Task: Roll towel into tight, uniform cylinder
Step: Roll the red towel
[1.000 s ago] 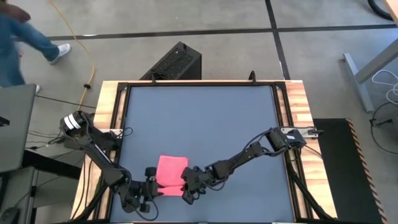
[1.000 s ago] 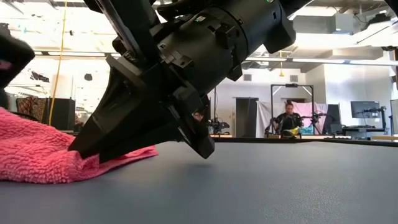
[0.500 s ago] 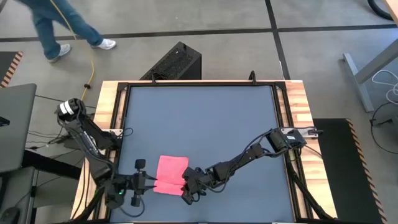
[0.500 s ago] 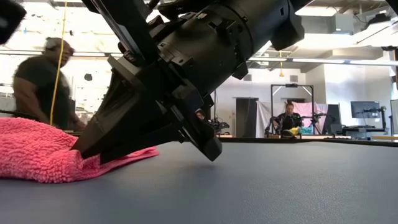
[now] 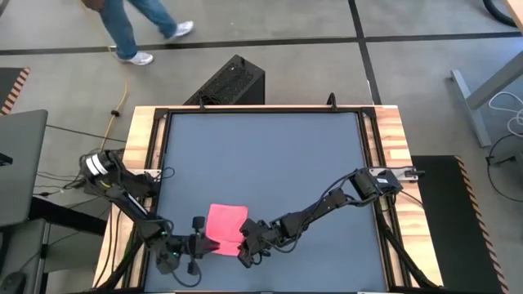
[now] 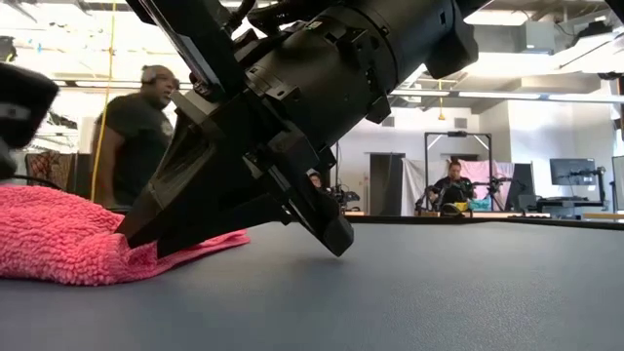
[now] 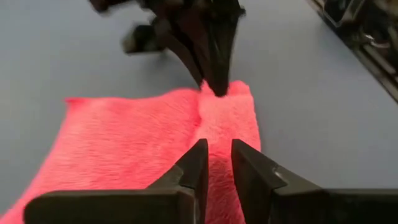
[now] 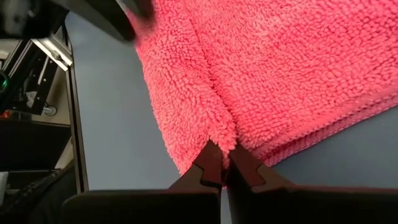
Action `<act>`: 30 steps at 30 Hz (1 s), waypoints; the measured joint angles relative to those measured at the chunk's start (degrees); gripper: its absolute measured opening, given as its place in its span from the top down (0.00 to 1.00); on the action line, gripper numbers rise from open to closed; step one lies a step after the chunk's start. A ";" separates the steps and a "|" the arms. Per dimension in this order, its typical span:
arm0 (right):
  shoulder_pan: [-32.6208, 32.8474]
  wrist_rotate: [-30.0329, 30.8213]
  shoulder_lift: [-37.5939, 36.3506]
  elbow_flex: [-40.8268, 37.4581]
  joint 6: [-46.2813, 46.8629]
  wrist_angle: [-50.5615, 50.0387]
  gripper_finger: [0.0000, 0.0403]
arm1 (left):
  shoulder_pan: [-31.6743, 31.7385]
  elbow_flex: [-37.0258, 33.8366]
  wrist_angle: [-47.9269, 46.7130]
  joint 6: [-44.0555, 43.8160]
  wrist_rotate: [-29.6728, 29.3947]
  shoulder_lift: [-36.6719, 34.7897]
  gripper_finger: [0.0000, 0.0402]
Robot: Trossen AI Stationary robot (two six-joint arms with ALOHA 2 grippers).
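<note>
The pink towel (image 5: 225, 228) lies bunched on the dark grey tabletop (image 5: 270, 163) near its near edge, left of the middle. It also shows in the low view (image 6: 54, 239). My right gripper (image 5: 243, 247) is at the towel's near right corner, shut on it. My left gripper (image 5: 204, 238) is at the towel's left side, its fingers (image 7: 200, 155) narrowly apart with pink cloth between them. A raised crease (image 7: 204, 115) runs across the towel from one gripper to the other. My left gripper is closing on the towel on the raised crease (image 7: 217, 134), in from the towel's left edge. The fingers come slanting down from the table's left. The towel lies on the table. One layer or several, I cannot tell. My right gripper pinches a tuck of cloth (image 8: 222, 134) at the towel's near right corner between its two fingertips. The fingers (image 6: 161, 229) slant down from the table's right. The towel lies on the table, a thin flap (image 6: 210, 238) flat under the fingers.
Bare tabletop stretches to the far and right sides (image 5: 310, 155). A wooden rim (image 5: 139, 139) frames the table. A black box (image 5: 229, 82) stands on the floor beyond the far edge, and a person (image 6: 132, 136) walks past behind the table.
My left gripper has drawn back toward the table's left edge, off the towel, and then come back onto the towel's left side. My right gripper and the towel have stayed in place. The person has walked across behind the table.
</note>
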 joint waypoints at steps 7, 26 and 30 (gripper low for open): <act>-0.04 -0.04 0.02 0.00 -0.15 0.10 0.91 | 3.17 0.02 2.77 -0.88 7.47 4.07 0.97; -0.20 -0.03 0.17 -0.15 0.04 4.52 0.87 | 3.30 0.04 2.36 -0.05 8.27 4.23 1.00; -0.20 1.13 0.17 -0.13 0.91 4.62 0.87 | 3.28 0.04 2.30 -0.05 9.08 4.23 1.00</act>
